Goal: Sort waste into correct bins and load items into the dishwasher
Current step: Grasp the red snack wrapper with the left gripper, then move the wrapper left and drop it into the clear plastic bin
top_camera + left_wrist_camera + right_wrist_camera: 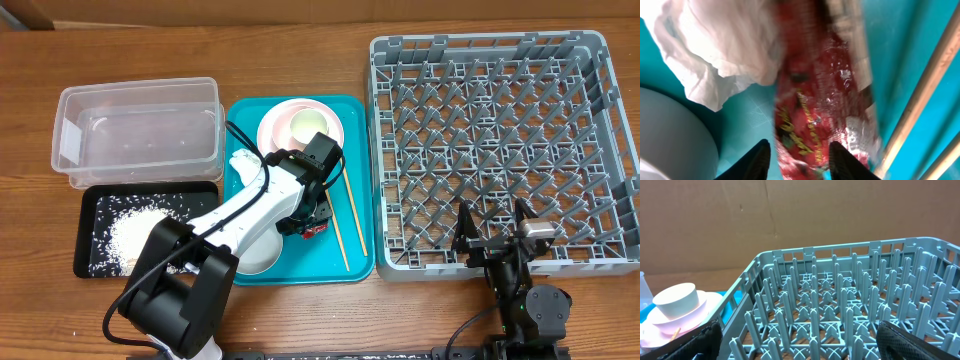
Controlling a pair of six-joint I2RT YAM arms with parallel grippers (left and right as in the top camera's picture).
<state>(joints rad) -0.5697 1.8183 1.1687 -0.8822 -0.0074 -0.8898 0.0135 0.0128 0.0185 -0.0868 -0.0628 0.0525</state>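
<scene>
Left gripper (pixel 801 161) is down in the teal tray (pixel 360 120) at mid-desk, its two fingers spread and straddling the red snack wrapper (pixel 820 100), one tip on each side of it, not pressed shut. The crumpled white napkin (pixel 715 45) lies just beside the wrapper and touches it, and the two chopsticks (pixel 350 230) lie in the same tray on the side toward the rack. A white bowl (pixel 670 135) sits near the gripper, at the tray's near end. Toward the tray's far end, the pink-white plate (pixel 275 128) carries a small white vessel (pixel 310 125). Over at the desk's left edge, the clear tub (pixel 140 130) sits toward the far side, with the black tray (pixel 95 200) just in front of it, holding a heap of rice (pixel 130 235). The grey rack (pixel 500 140) fills the right side of the desk, and the right gripper (pixel 495 232) hovers at its near edge, fingers wide apart, pinching nothing.
</scene>
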